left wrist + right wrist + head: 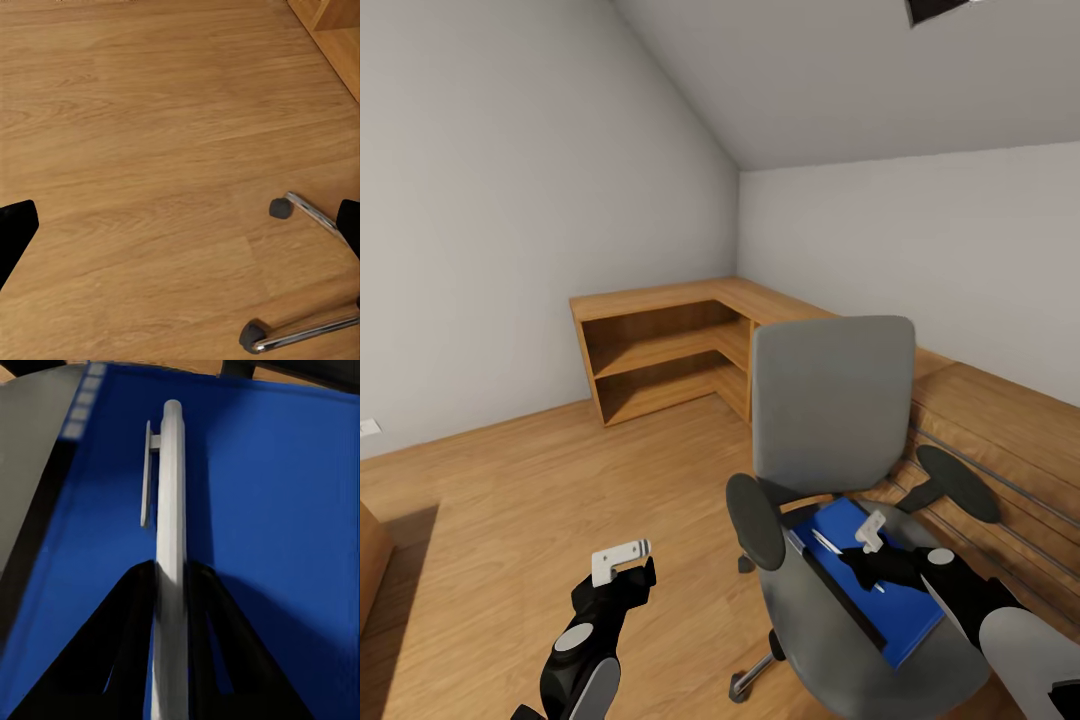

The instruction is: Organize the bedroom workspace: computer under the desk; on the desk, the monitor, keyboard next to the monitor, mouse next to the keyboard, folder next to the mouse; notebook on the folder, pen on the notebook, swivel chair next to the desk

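My right gripper (pixel 868 570) is hanging low over the seat of the swivel chair (pixel 830 400), and its jaws are closing together on the pen (pixel 169 547). In the right wrist view the two dark fingers (pixel 124 645) are pressing against the white barrel from both sides, with the clip end of the pen pointing away from me. The pen is lying over the blue notebook (pixel 905 605), which is sitting on the seat and reaching toward its front edge. A dark slab is showing beneath the notebook along its near side (pixel 840 592); I am taking it for the folder, though I cannot tell for certain.

My left gripper (pixel 622 572) is hovering over the bare wooden floor (pixel 510 500), beside the chair and apart from it. Its jaws are standing apart and holding nothing: in the left wrist view the two black fingertips (pixel 15 232) are sitting at opposite sides with floorboards between them. That view is also catching two chrome legs of the chair base with their grey castors (pixel 280 208) resting on the floor.

The chair is facing me, its grey backrest upright and its two dark armrests (pixel 755 520) spreading to either side of the seat.

Behind the chair, the wooden corner desk (pixel 660 300) is running along both walls, with open shelves (pixel 660 365) under its top. The chair is standing just in front of the desk's right-hand run.
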